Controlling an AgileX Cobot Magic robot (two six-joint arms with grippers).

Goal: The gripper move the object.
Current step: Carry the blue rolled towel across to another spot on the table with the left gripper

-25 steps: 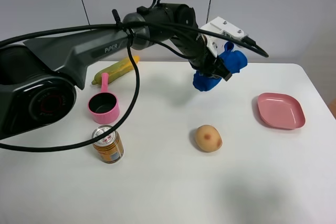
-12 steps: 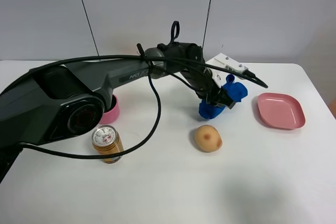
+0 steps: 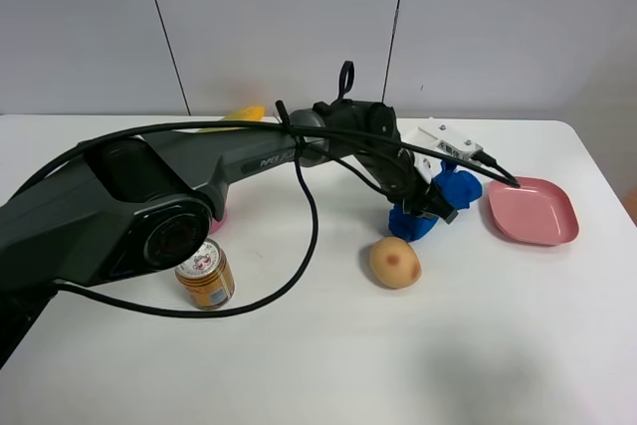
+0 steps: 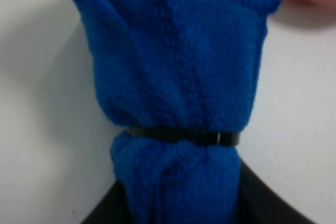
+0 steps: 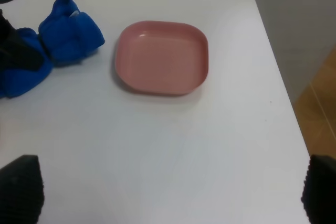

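Note:
A blue knitted cloth bundle (image 3: 439, 198), tied with a thin black band, is held in my left gripper (image 3: 422, 210). The gripper is shut on it, low over the white table, between a potato (image 3: 395, 262) and a pink plate (image 3: 532, 211). In the left wrist view the cloth (image 4: 178, 72) fills the frame, with the dark fingers (image 4: 260, 203) at its sides. The right wrist view shows the cloth (image 5: 65, 38) down on the table beside the plate (image 5: 161, 57). My right gripper (image 5: 170, 190) is open and empty, above the table near the plate.
A jar stands at the front left. A pink cup (image 3: 215, 218) is mostly hidden behind the left arm. A yellow banana (image 3: 239, 114) lies at the back. The table's right edge (image 5: 273, 77) runs just past the plate.
My left gripper has moved right and down with the blue cloth, from high over the table's middle to low beside the potato and closer to the pink plate.

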